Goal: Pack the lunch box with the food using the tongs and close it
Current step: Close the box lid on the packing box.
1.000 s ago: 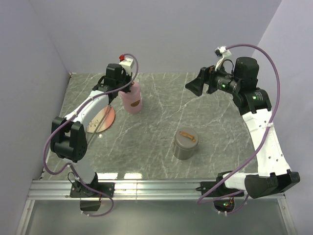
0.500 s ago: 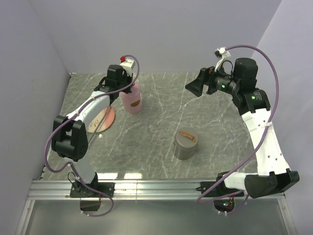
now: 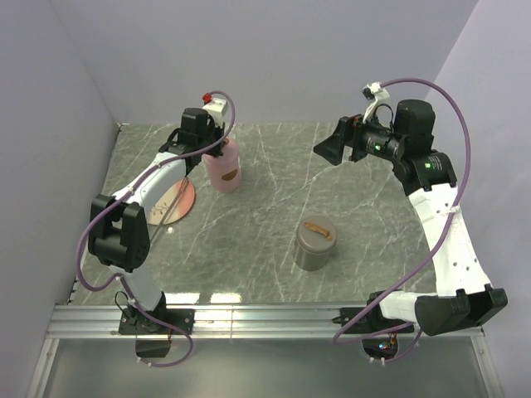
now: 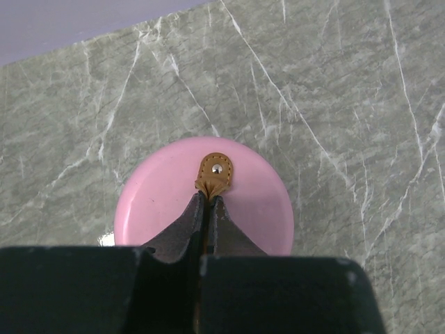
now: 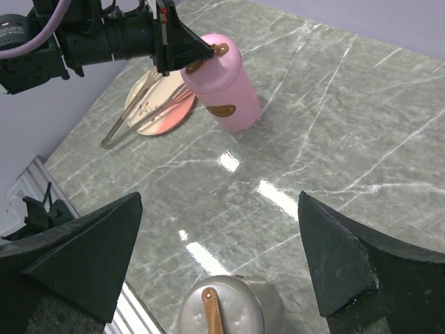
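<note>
The pink cylindrical lunch box [image 3: 224, 170] stands at the back left of the table, and from above I see its round lid [image 4: 156, 198]. A tan leather strap [image 4: 215, 170] crosses the lid. My left gripper [image 4: 208, 198] is shut on that strap from above [image 3: 217, 149]. The silver tongs [image 5: 138, 120] lie across a pink plate [image 5: 161, 110] left of the box. I cannot make out any food on the plate. My right gripper [image 5: 220, 195] hangs open high over the back right [image 3: 328, 145], with nothing between its fingers.
A grey metal canister [image 3: 314, 244] with a tan strap on its lid stands near the middle right, below my right gripper [image 5: 224, 309]. Walls close the table at the back and both sides. A metal rail runs along the near edge [image 3: 265, 313].
</note>
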